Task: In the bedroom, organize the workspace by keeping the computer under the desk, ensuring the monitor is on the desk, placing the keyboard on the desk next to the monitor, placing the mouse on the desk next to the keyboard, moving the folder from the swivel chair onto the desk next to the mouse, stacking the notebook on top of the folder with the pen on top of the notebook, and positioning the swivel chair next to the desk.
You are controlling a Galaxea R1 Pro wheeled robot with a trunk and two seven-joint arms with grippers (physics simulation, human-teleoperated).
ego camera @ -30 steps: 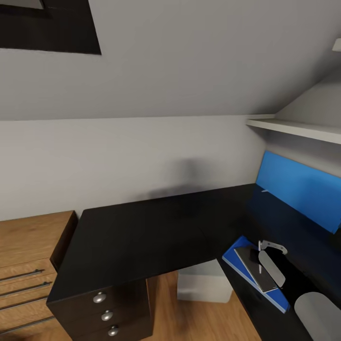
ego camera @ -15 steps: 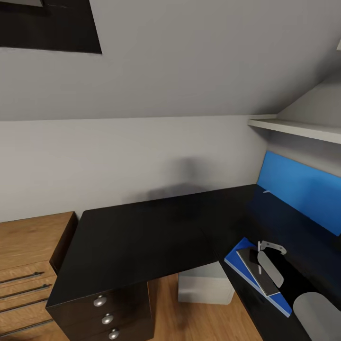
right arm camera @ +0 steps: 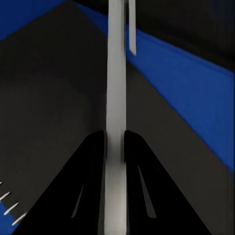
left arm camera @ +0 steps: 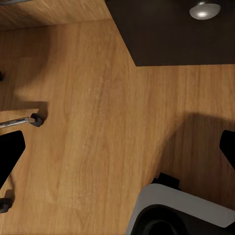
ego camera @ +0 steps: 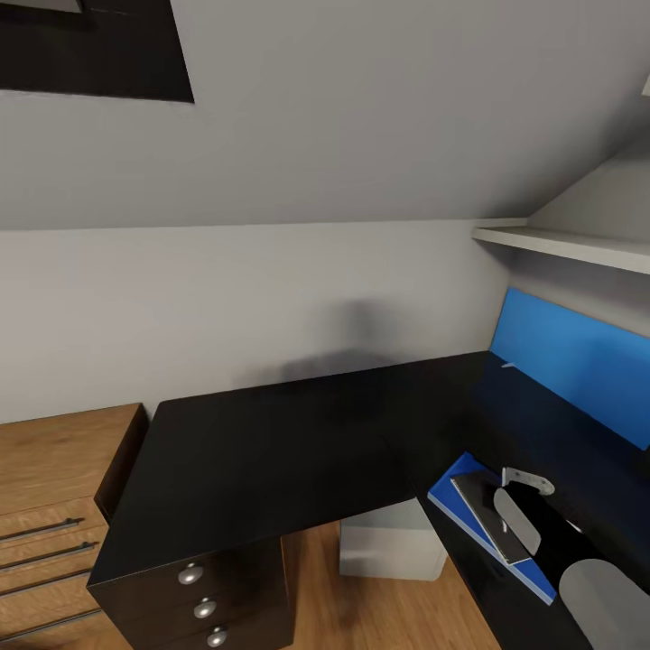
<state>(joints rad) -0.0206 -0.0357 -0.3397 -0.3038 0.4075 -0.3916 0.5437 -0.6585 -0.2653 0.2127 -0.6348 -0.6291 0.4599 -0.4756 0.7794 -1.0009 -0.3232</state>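
Two black fingers of the right gripper [right arm camera: 114,139] pinch the thin white pen [right arm camera: 116,98] above the flat dark-grey notebook [right arm camera: 58,88].

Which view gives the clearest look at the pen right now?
The right wrist view: the pen runs lengthwise between the right pincer's fingers, above the notebook. In the head view the pincer hides it. The left wrist view looks down at the floor.

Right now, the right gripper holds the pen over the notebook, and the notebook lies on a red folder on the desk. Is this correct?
Not quite: the folder is blue, not red, as the head view shows. The rest holds: the right gripper is shut on the pen over the notebook, which lies on that folder on the desk.
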